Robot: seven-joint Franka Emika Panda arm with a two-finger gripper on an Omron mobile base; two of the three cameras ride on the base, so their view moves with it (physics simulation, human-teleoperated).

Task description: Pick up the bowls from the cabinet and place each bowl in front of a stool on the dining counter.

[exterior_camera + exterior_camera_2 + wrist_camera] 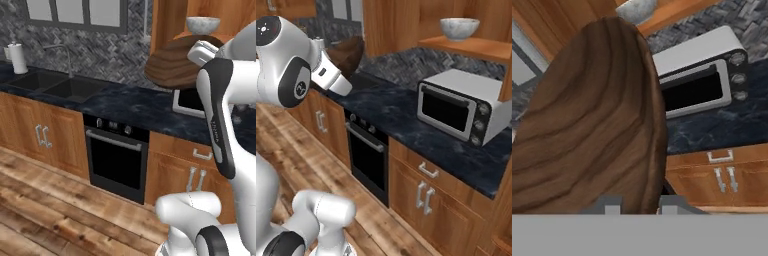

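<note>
The dark wooden bowl [172, 67] is riding in the hand [637, 202], pinched by its rim between nearly closed fingers and tipped on edge, probably because a rim pinch lets it hang that way. Beyond the hand, the marbled bowl [459, 28] is sitting upright on the cabinet [471, 47] shelf, above the toaster oven [461, 105] on the dark surface [406, 120], waiting its turn.

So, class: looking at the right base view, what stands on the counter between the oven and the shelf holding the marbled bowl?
A white toaster oven stands there, on the black counter, below the marbled bowl.
</note>
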